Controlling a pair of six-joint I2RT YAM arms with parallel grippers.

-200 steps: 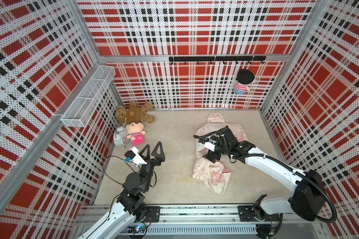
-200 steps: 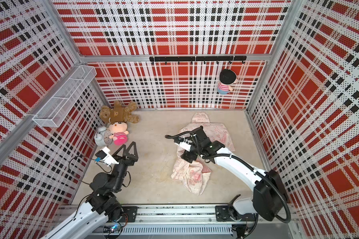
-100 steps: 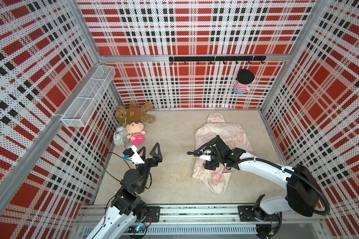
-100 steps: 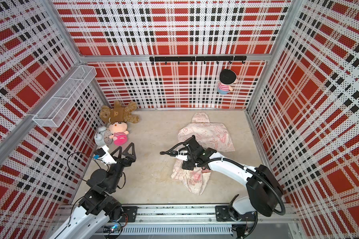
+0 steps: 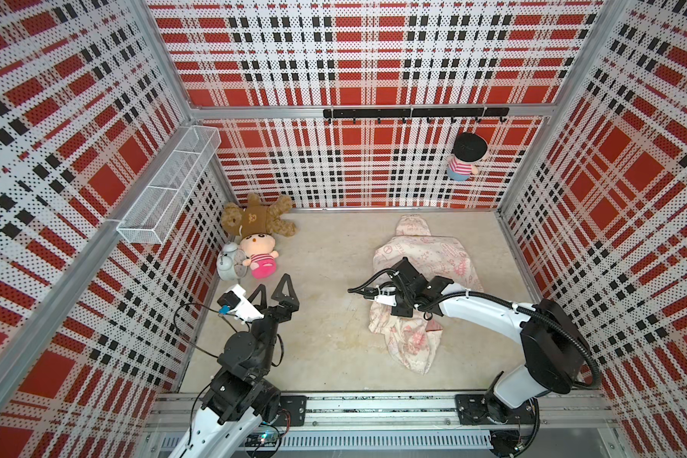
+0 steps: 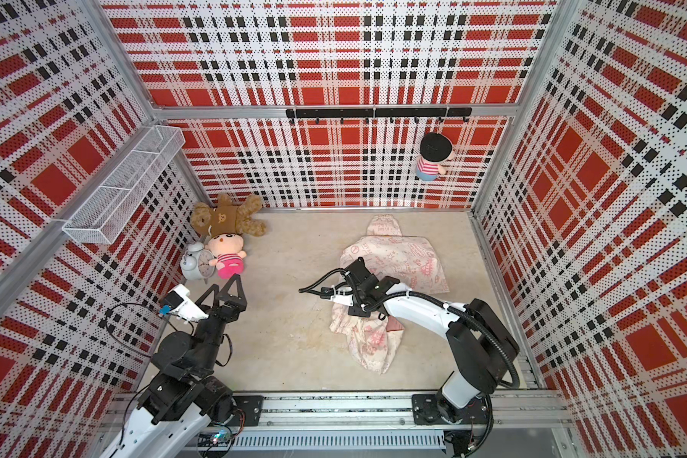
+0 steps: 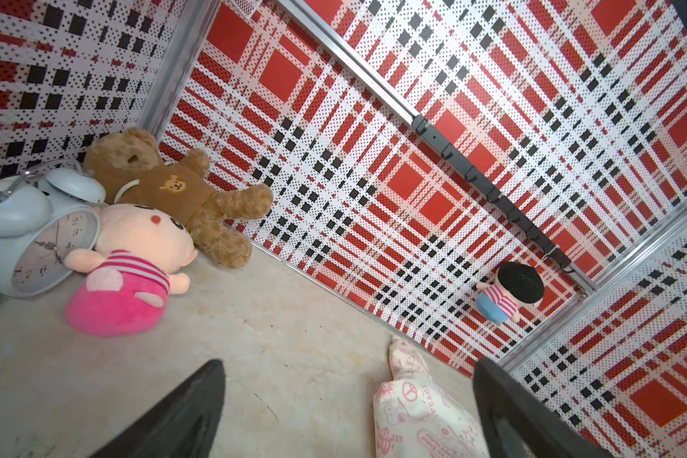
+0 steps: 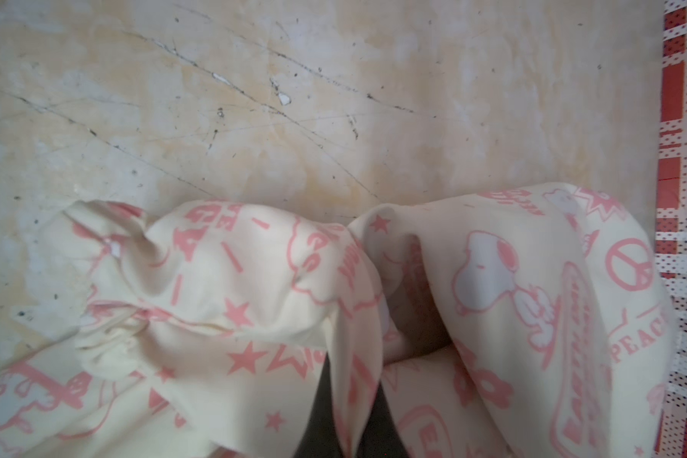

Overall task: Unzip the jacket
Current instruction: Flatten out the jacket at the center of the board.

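Observation:
The cream jacket (image 5: 433, 253) with pink prints lies crumpled on the floor at the right, its hood toward the back wall; it shows in both top views (image 6: 405, 257). My right gripper (image 5: 400, 308) is down on the jacket's left middle. In the right wrist view it (image 8: 352, 396) is shut on an upright fold of jacket (image 8: 492, 277) cloth pinched between the dark fingers (image 8: 318, 400). My left gripper (image 5: 274, 283) hangs open over bare floor at the left, nothing between its fingers (image 7: 199, 396). The jacket's hood end (image 7: 413, 416) shows in its wrist view.
A brown teddy bear (image 5: 256, 220), a pink doll (image 5: 260, 257) and a white alarm clock (image 5: 227, 265) sit in the back left corner. A wire basket (image 5: 171, 186) hangs on the left wall. A small doll (image 5: 463, 162) hangs from the hook rail (image 5: 413, 113).
My right gripper moved toward the front along the jacket, came down and shut on a fold of cloth. The left arm drew back slightly and stayed open.

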